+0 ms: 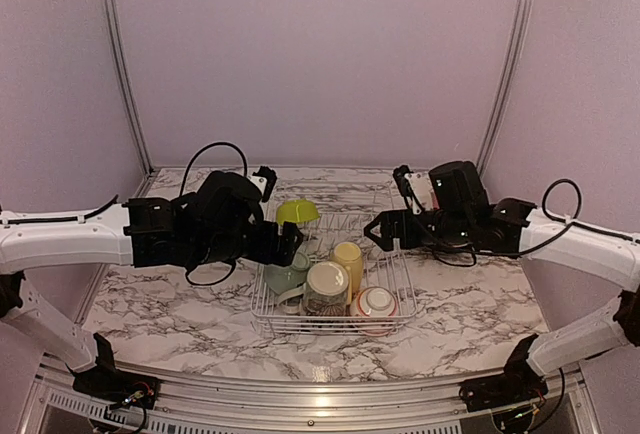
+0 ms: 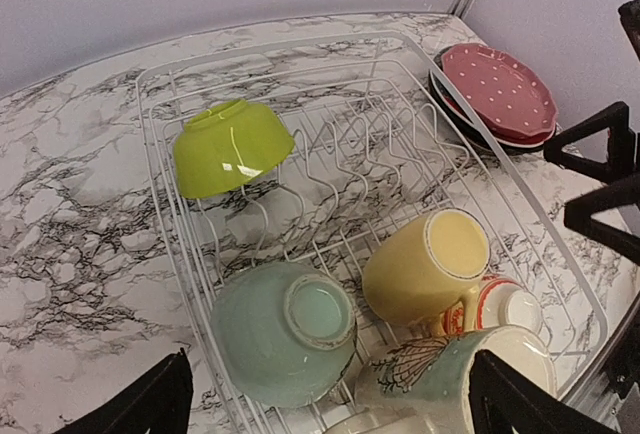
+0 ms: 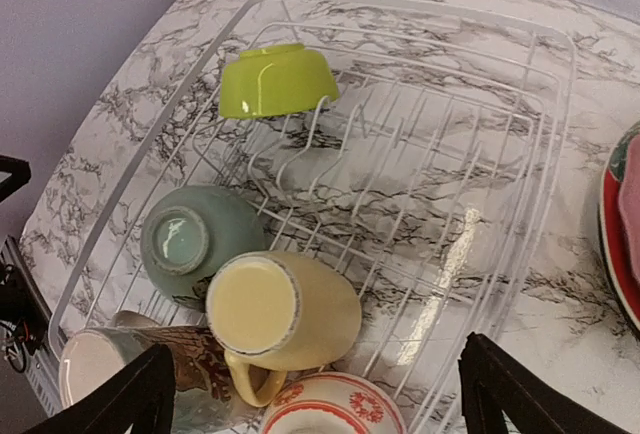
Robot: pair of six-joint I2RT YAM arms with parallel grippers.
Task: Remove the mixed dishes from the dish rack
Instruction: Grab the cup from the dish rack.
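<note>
The white wire dish rack (image 1: 262,299) sits mid-table. It holds a lime bowl (image 1: 298,212) at the back left, an upturned pale-green bowl (image 2: 285,331), a yellow mug (image 3: 285,311) upside down, a cream patterned mug (image 2: 450,379) and a red-patterned bowl (image 3: 335,406) at the front. My left gripper (image 2: 330,394) is open and empty, hovering over the pale-green bowl. My right gripper (image 3: 320,394) is open and empty, above the yellow mug and the rack's right half. Neither touches a dish.
A stack of plates with a red dotted plate (image 2: 500,89) on top lies on the marble table right of the rack, also at the right edge of the right wrist view (image 3: 625,224). Walls enclose the back and sides.
</note>
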